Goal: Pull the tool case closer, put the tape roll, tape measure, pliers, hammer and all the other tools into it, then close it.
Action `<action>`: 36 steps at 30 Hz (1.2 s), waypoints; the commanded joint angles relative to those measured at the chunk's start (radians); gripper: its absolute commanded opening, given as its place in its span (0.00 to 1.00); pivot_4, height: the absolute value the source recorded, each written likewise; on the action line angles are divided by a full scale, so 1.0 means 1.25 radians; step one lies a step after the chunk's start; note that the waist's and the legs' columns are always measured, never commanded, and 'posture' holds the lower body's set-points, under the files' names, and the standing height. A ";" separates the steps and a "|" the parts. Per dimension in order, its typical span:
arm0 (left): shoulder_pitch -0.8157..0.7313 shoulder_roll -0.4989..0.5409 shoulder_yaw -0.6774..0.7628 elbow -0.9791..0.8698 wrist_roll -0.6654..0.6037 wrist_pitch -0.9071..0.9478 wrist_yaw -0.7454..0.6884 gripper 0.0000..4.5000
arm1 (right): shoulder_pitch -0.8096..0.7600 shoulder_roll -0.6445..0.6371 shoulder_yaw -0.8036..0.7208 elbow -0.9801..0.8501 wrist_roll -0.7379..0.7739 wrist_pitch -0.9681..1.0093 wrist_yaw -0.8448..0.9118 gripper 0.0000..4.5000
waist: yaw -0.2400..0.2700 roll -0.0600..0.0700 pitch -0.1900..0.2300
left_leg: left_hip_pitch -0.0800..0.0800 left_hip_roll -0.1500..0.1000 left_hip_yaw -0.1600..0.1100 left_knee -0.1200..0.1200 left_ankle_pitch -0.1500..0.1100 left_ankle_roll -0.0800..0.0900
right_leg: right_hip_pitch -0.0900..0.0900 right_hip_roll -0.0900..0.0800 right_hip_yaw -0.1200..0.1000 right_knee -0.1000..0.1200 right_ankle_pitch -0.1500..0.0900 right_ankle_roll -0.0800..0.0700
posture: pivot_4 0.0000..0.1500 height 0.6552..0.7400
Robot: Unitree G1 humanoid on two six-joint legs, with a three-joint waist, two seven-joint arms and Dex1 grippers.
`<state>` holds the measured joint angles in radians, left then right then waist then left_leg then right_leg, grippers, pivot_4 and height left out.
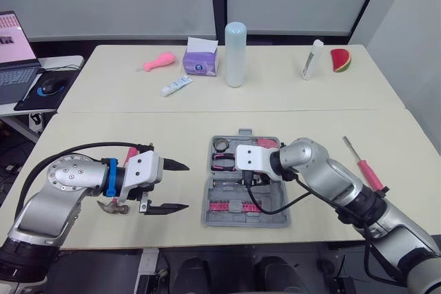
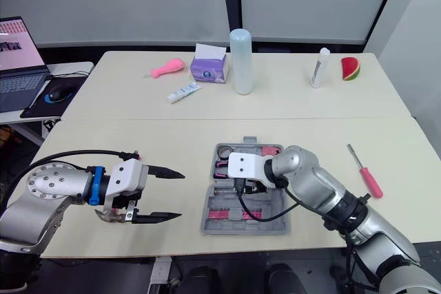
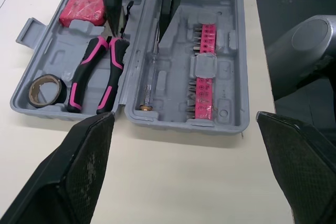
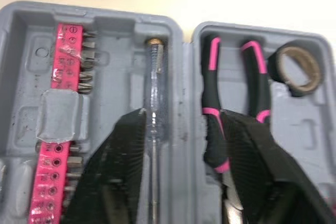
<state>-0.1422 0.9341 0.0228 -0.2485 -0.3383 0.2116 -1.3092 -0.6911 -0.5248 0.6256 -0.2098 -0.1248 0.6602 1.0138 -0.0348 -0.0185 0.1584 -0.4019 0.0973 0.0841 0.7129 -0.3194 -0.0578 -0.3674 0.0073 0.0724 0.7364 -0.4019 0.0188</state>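
The grey tool case (image 1: pixel 274 221) lies open on the front table. Its half farther from me holds the tape roll (image 3: pixel 44 88), the pink-handled pliers (image 3: pixel 100 77) and a red tape measure (image 3: pixel 81 8). The nearer half holds pink bit strips (image 3: pixel 203 72) and a clear screwdriver (image 4: pixel 154 114). My right gripper (image 1: pixel 246 178) hangs open just over the case, straddling the hinge with nothing between its fingers. My left gripper (image 1: pixel 183 186) is wide open to the left of the case. The hammer (image 1: pixel 109 206) lies on the table partly hidden under it. A pink screwdriver (image 1: pixel 365 165) lies right of the case.
On the back table stand a tall pale bottle (image 1: pixel 236 53), a purple tissue box (image 1: pixel 200 60), a pink toy (image 1: pixel 160 62), a tube (image 1: pixel 177 85), a white bottle (image 1: pixel 313 59) and a watermelon slice toy (image 1: pixel 340 60). A laptop (image 1: pixel 14 60) and a mouse (image 1: pixel 50 87) sit on a side desk far left.
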 commanded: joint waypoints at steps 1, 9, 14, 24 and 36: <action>-0.004 -0.006 0.000 -0.025 -0.019 0.006 0.007 1.00 | 0.015 -0.005 -0.029 -0.047 0.015 -0.034 0.004 0.55 | 0.000 0.000 0.000 | 0.000 0.000 0.000 0.000 0.000 0.000 | 0.000 0.000 0.000 0.000 0.000 0.000 | 1.00 0.62; -0.007 -0.007 -0.003 -0.019 -0.022 0.001 0.005 1.00 | 0.054 0.001 -0.017 -0.014 -0.005 -0.090 -0.009 0.21 | 0.000 0.000 0.000 | 0.000 0.000 0.000 0.000 0.000 0.000 | 0.000 0.000 0.000 0.000 0.000 0.000 | 1.00 0.62; 0.000 -0.008 -0.003 -0.017 -0.020 -0.006 0.004 1.00 | 0.062 0.027 0.003 0.041 -0.025 -0.109 -0.021 0.01 | 0.000 0.000 0.000 | 0.000 0.000 0.000 0.000 0.000 0.000 | 0.000 0.000 0.000 0.000 0.000 0.000 | 1.00 0.62; 0.019 -0.006 0.005 -0.023 -0.021 -0.008 0.009 1.00 | 0.071 0.065 0.015 0.112 -0.056 -0.101 -0.040 0.01 | 0.000 0.000 0.000 | 0.000 0.000 0.000 0.000 0.000 0.000 | 0.000 0.000 0.000 0.000 0.000 0.000 | 1.00 0.62; 0.044 -0.014 0.027 -0.015 -0.033 -0.001 0.025 1.00 | 0.089 0.080 -0.022 0.052 -0.031 -0.106 -0.028 0.01 | 0.000 -0.001 -0.001 | 0.000 0.000 0.000 0.000 0.000 0.000 | 0.000 0.000 0.000 0.001 0.000 0.000 | 1.00 0.62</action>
<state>-0.0893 0.9167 0.0269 -0.2484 -0.3551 0.2121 -1.2868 -0.5791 -0.4336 0.6377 -0.0729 -0.1932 0.5229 0.9681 -0.0345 -0.0192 0.1577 -0.4015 0.0975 0.0842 0.7130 -0.3193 -0.0578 -0.3680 0.0073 0.0722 0.7376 -0.4018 0.0186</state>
